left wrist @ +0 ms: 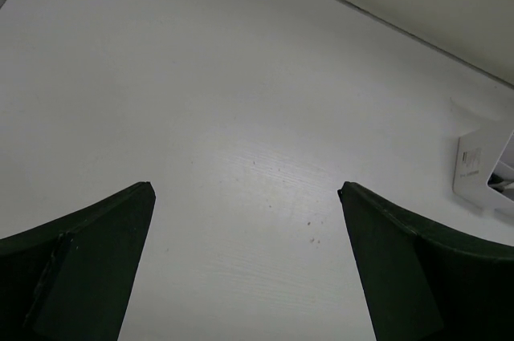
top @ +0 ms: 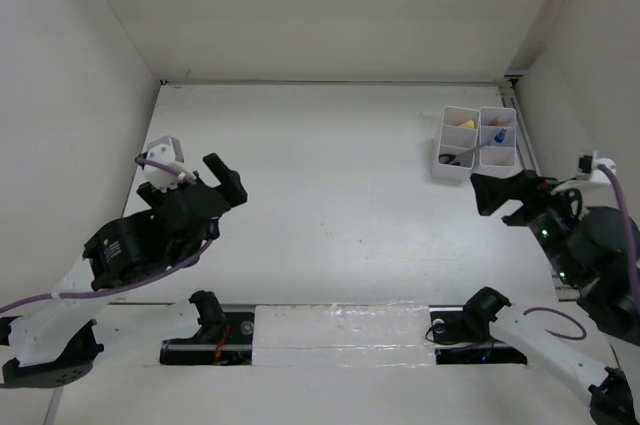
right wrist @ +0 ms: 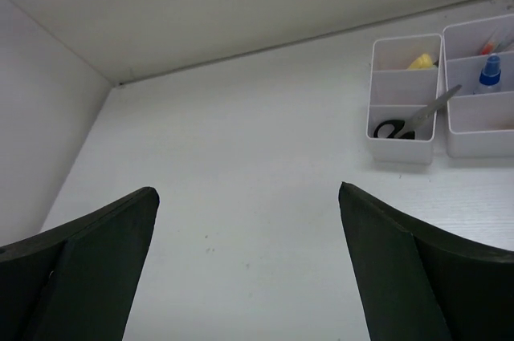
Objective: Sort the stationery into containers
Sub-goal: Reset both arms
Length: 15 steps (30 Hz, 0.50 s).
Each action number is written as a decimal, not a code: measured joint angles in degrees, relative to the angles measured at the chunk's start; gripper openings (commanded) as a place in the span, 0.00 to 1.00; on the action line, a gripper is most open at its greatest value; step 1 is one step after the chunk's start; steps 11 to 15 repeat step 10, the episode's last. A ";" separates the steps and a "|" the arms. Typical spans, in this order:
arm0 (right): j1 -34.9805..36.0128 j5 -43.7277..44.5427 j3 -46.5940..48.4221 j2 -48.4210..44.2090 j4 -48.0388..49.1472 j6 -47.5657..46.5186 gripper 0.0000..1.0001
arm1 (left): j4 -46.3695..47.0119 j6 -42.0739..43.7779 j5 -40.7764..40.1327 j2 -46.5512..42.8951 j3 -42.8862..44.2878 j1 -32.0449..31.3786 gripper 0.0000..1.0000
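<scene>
**White plastic bins loaded, both claws wide**

I see the translucent, compartmented left bin (right wrist: 404, 152) and right bin (right wrist: 480, 142) touching at the table's (top: 330, 195) far right. The scissors (right wrist: 418, 116) lean from the left bin's nearest cell, black handles down, blades aimed far-right onto the shared rim. A yellow highlighter (right wrist: 421, 61) is mostly hidden; a blue-capped bottle (right wrist: 489, 74) stands upright. The left gripper (left wrist: 246, 190) and right gripper (right wrist: 247, 192) are spread, empty.

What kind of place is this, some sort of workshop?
Probably a robotics test booth: a white table boxed in by plain walls, a left arm and right arm mounted at its edge, and small bins of stationery.
</scene>
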 measured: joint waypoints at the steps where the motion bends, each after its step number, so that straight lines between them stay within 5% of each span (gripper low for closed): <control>1: 0.00 -0.20 1.20 -1.31 -1.09 -0.28 1.00 | -0.72 -0.39 -0.13 -1.03 0.00 0.00 1.00; 15: 0.00 -0.28 5.55 -4.17 -6.80 -1.57 1.00 | -3.26 -2.93 0.48 -4.72 -2.34 0.04 1.00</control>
